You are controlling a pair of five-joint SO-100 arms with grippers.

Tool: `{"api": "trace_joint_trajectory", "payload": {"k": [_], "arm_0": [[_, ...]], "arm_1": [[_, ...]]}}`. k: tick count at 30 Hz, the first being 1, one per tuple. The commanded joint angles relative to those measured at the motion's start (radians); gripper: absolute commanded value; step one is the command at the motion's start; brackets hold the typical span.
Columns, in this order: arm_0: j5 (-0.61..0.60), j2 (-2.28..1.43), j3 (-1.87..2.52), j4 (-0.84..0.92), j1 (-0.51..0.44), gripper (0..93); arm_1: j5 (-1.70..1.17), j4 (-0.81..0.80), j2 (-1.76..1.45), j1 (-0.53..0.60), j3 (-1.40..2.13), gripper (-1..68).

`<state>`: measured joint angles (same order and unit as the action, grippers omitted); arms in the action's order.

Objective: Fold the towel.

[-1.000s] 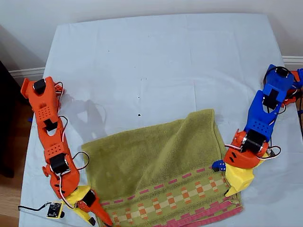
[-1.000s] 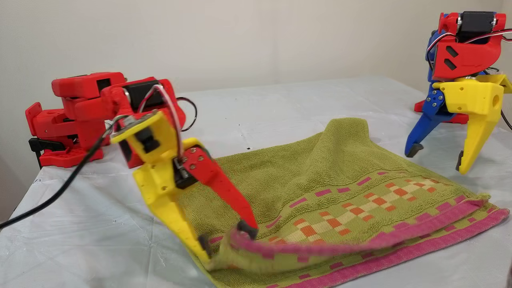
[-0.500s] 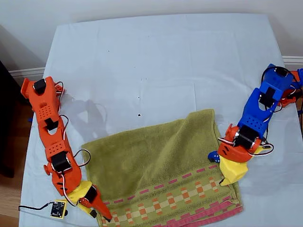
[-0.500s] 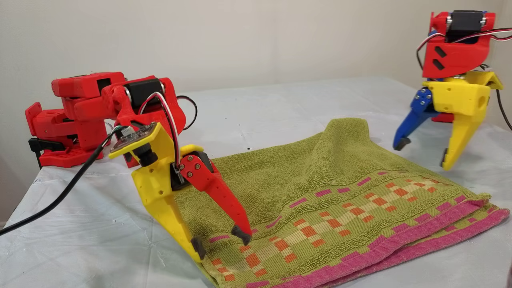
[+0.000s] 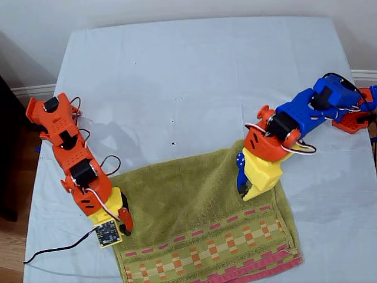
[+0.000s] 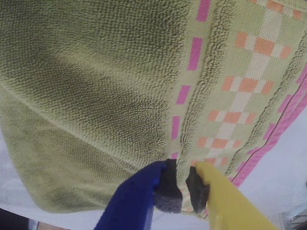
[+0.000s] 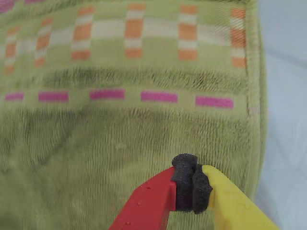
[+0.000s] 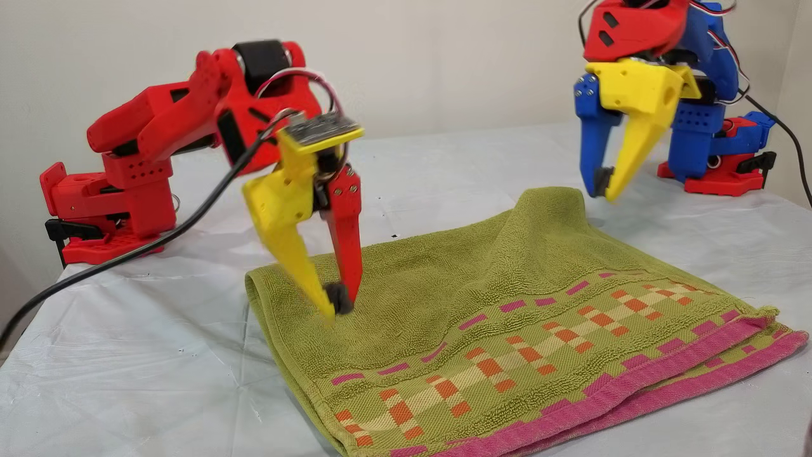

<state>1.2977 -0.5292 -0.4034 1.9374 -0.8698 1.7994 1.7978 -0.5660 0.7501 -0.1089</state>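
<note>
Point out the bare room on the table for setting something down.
Free: the sheet beyond the towel, between the two arm bases. Crowded: the near half, where the towel lies with my first pincer and second pincer over it.

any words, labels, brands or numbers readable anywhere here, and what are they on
None can be read in any view.
The towel shows only a woven checked band and pink hems, no lettering, and no tag is visible.
The small circuit board on my second gripper may carry markings, but they are too small to read.
The arms and the table sheet bear no print.
</note>
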Motion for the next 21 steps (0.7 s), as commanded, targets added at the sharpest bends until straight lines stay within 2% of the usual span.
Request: {"api": "trace_joint_trajectory", "payload": {"k": [1,2,3,4,5,6,9,11,13,18,21], "arm_0": [[0.049,-0.158,-0.084,0.044,0.037,3.0],[0.060,-0.166,-0.084,0.061,0.043,8.6],[0.100,-0.179,-0.084,0.112,0.049,9.9],[0.114,-0.184,-0.083,0.132,0.060,10.7],[0.124,-0.186,-0.083,0.132,0.066,15.0],[0.127,-0.184,-0.083,0.132,0.072,23.1],[0.123,-0.166,-0.083,0.132,0.089,32.4],[0.175,-0.152,-0.081,0.132,0.112,47.2],[0.249,-0.149,-0.038,0.133,0.135,55.6],[0.495,-0.314,0.347,0.133,0.195,56.5],[0.647,-0.483,0.637,0.133,0.209,61.0]], "arm_1": [[-0.038,0.003,-0.195,-0.029,-0.095,15.5],[-0.025,0.003,-0.204,-0.037,-0.081,21.7],[-0.012,0.003,-0.224,-0.048,-0.046,28.3],[-0.008,0.003,-0.245,-0.054,-0.008,31.0],[-0.006,0.003,-0.267,-0.058,0.034,34.5],[-0.008,0.003,-0.293,-0.063,0.080,39.0],[-0.006,0.003,-0.362,-0.074,0.210,48.3],[0.002,0.003,-0.428,-0.086,0.344,49.9],[0.017,0.003,-0.482,-0.097,0.457,50.3],[0.049,0.003,-0.563,-0.114,0.635,50.1],[0.043,0.003,-0.558,-0.126,0.655,49.5]]}}
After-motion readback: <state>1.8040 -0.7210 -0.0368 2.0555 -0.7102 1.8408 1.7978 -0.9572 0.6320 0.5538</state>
